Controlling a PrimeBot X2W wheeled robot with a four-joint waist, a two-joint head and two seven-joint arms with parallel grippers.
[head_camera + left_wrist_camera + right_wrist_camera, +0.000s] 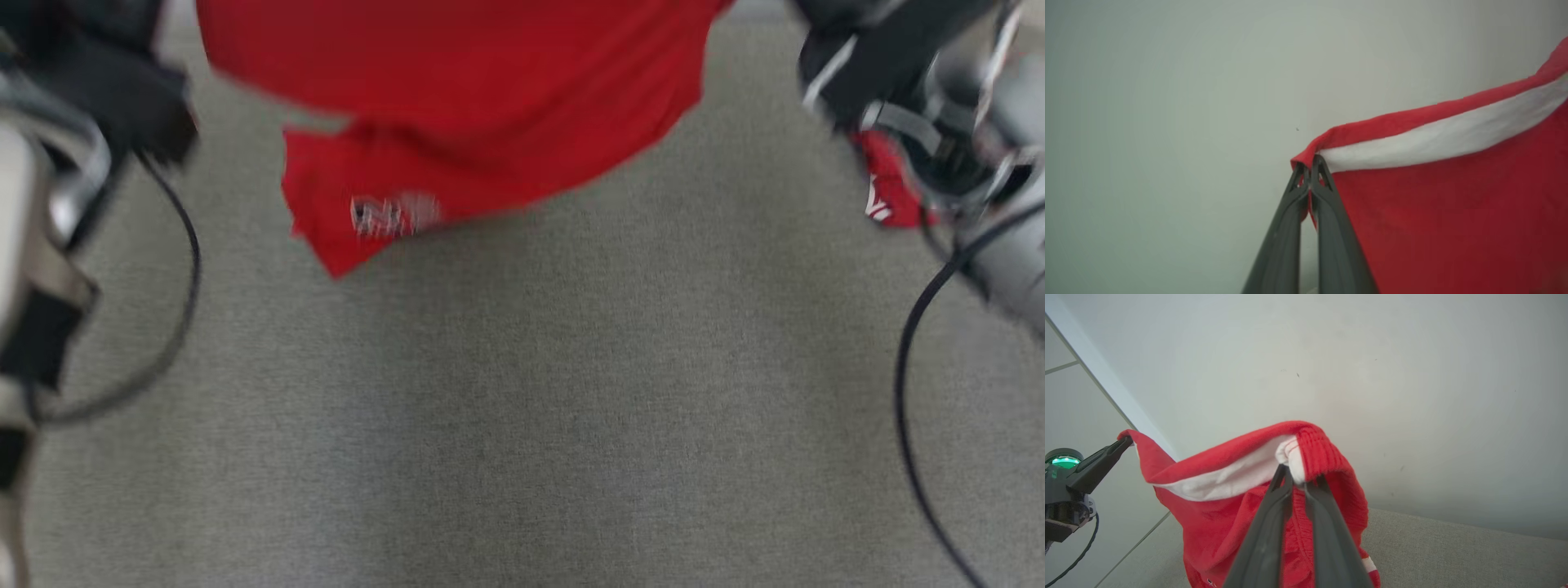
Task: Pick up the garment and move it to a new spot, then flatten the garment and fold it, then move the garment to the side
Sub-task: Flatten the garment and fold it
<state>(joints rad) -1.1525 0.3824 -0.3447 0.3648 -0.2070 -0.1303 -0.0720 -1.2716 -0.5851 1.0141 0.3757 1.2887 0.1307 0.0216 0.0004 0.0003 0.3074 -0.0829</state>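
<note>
**A:** Where is the red garment (457, 90)?
**B:** It hangs above the grey counter (522, 425), strung between both arms and sagging in the middle. The head view is blurred.
**A:** And the left gripper (1309, 169)?
**B:** Its fingers are pinched tight on a red corner, just beside the white band (1437, 139).
**A:** The right gripper (1295, 479)?
**B:** Its fingers are nearly closed, clamping the ribbed edge, with a pale wall (1372, 375) behind.
</note>
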